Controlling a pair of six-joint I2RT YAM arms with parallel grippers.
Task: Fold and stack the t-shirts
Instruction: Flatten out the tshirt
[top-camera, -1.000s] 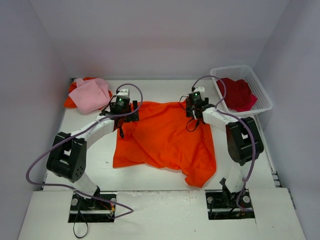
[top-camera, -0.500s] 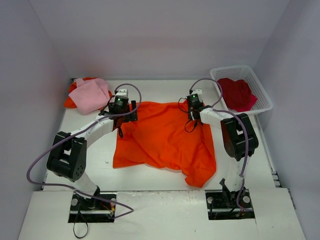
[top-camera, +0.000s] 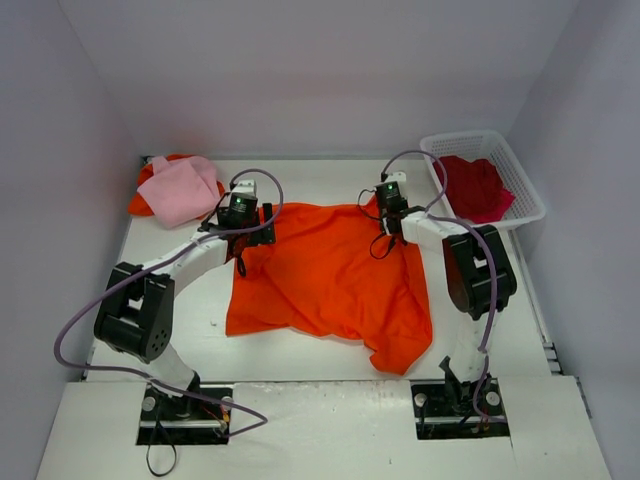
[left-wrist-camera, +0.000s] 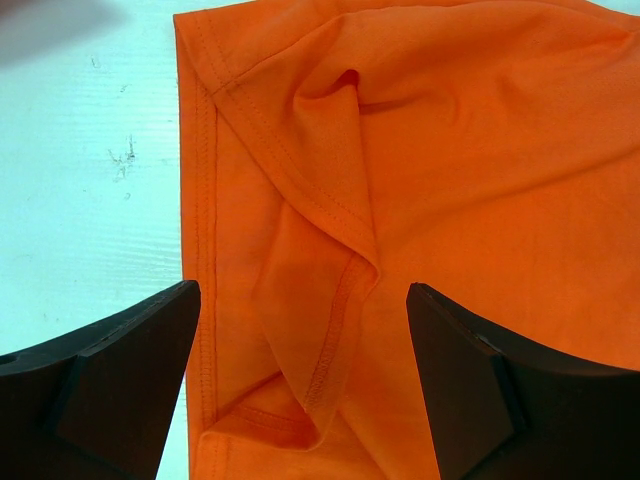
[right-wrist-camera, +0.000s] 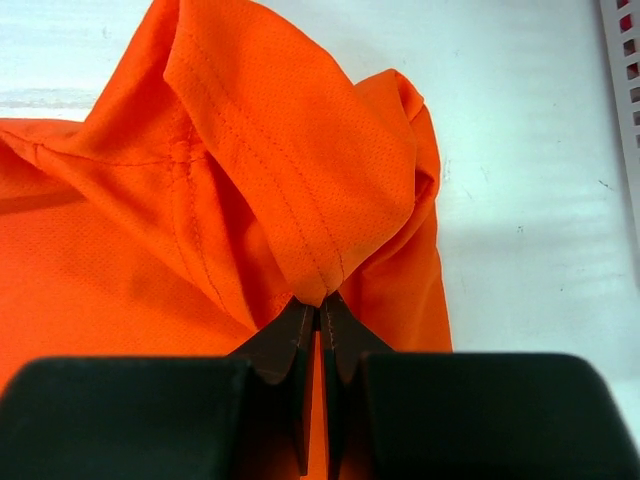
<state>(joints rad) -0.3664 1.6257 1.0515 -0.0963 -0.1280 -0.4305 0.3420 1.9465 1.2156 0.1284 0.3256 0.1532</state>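
A bright orange t-shirt (top-camera: 330, 280) lies spread out in the middle of the table. My right gripper (top-camera: 384, 212) is at its far right corner. In the right wrist view that gripper (right-wrist-camera: 318, 305) is shut on a raised fold of the orange cloth (right-wrist-camera: 270, 130). My left gripper (top-camera: 262, 232) hangs over the shirt's far left corner. It (left-wrist-camera: 302, 290) stands open, and a folded hem of the orange shirt (left-wrist-camera: 480, 150) lies between its fingers, untouched. A pale pink t-shirt (top-camera: 180, 190) lies at the back left. A crimson t-shirt (top-camera: 475, 188) fills the basket.
A white lattice basket (top-camera: 522, 214) stands at the back right against the wall. Under the pink shirt an edge of more orange cloth (top-camera: 140, 205) shows. Walls close the table in on three sides. Purple cables loop off both arms.
My right gripper has shut on the fold at the orange shirt's far right corner and shifted slightly toward the back. The left arm has not moved.
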